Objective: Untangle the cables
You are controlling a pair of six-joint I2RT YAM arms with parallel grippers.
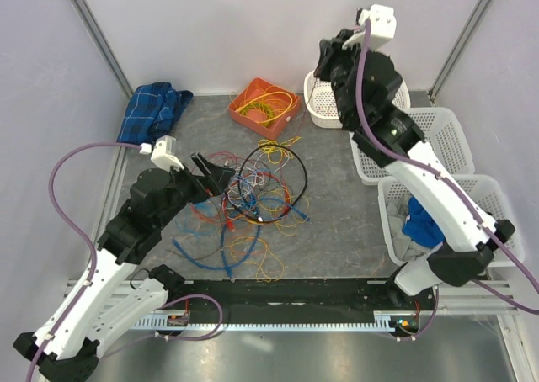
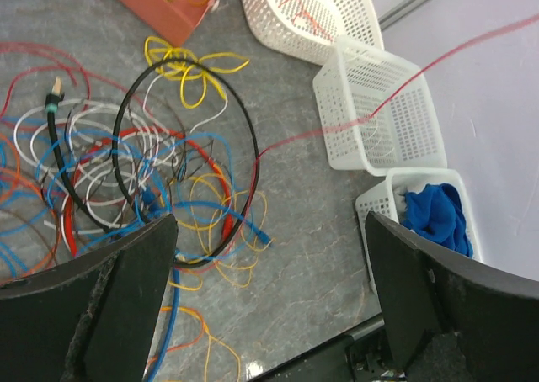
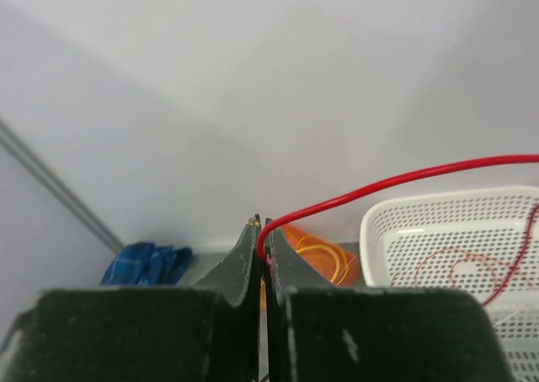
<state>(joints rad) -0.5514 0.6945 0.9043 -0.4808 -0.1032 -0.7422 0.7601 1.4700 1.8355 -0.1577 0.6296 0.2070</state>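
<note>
The cables lie in a loose tangle of black, blue, red, white, yellow and orange at the table's middle, also seen in the left wrist view as cables. My left gripper hovers at the tangle's left edge, open, with nothing between its fingers. My right gripper is raised high at the back right, shut on a thin red cable. That red cable runs taut from the tangle up past the baskets.
An orange tray holding yellow cable sits at the back. A blue checked cloth lies back left. Three white baskets line the right side, the nearest holding a blue cloth.
</note>
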